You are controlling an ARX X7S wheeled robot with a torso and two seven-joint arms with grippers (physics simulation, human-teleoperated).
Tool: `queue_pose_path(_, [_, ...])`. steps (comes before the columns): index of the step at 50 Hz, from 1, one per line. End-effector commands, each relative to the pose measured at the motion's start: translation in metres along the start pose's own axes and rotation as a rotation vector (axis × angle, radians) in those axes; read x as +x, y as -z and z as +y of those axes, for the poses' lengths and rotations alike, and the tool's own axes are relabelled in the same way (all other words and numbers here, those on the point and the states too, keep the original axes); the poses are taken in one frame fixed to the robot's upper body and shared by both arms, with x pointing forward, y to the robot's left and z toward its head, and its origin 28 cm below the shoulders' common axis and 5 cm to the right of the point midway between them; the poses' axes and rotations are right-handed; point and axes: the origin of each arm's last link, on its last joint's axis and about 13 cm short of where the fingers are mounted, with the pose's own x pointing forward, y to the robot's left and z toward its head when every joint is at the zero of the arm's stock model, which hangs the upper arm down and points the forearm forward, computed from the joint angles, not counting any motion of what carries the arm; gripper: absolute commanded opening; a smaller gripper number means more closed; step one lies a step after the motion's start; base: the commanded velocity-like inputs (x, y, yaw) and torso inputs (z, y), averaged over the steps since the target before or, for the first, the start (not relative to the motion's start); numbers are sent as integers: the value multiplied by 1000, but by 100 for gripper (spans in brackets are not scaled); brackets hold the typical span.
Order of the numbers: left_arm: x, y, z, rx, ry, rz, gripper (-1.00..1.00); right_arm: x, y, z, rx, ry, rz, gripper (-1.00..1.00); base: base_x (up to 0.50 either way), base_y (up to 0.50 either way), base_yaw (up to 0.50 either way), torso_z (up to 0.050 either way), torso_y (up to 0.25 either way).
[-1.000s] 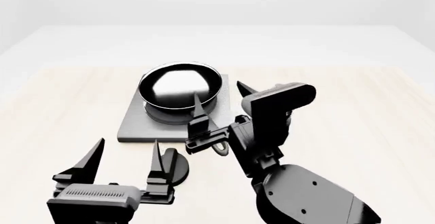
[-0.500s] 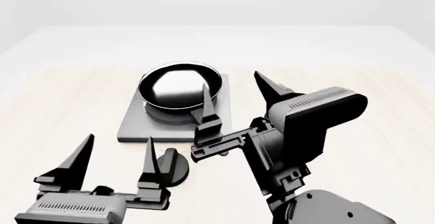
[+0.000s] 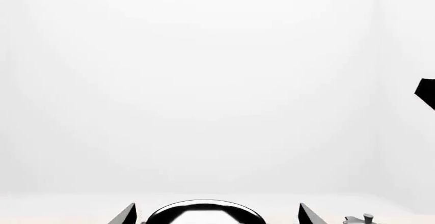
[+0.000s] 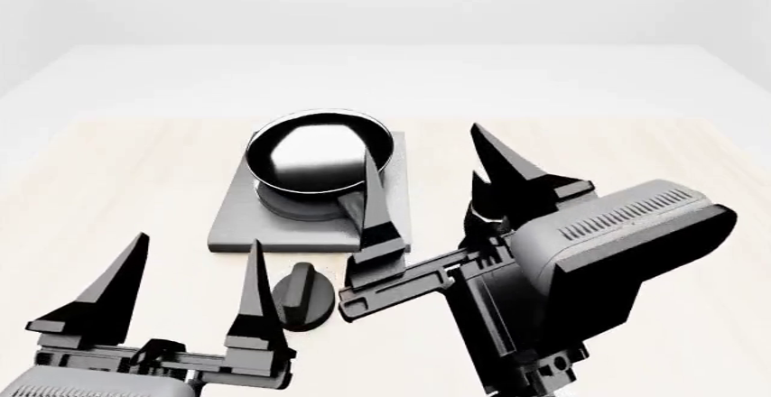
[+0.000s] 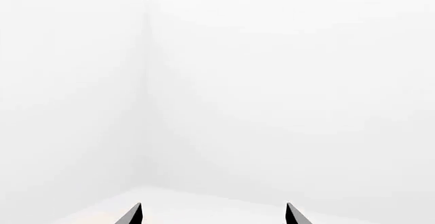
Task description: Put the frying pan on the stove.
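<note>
The frying pan, glossy black with a pale inside, rests on the grey stove plate. Its handle is hidden behind my right arm. My right gripper is raised to the right of the pan and open, with nothing between its fingers; its near finger overlaps the pan's right edge in the head view. My left gripper hangs open in front of the stove, also holding nothing. The left wrist view shows the pan's rim beyond the open left gripper. The right gripper faces only white walls.
A small black round knob lies on the pale wooden table just in front of the stove, between my two grippers. A small grey object shows at the edge of the left wrist view.
My right arm has lifted and swung right, towards the camera, its fingers staying open. The left gripper has drawn back towards me, uncovering the knob. The pan has not moved.
</note>
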Motion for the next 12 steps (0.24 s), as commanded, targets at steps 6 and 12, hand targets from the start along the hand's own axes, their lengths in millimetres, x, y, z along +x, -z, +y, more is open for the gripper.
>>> queue_pose_path(6, [-7, -14, -1, -12, 19, -39, 100, -15, -12, 5, -13, 14, -48, 100, 0, 0, 0, 0, 0])
queue_pose_path(12, [-9, -19, -2, -15, 22, -50, 100, -20, -17, 7, -17, 16, -60, 100, 0, 0, 0, 0, 0])
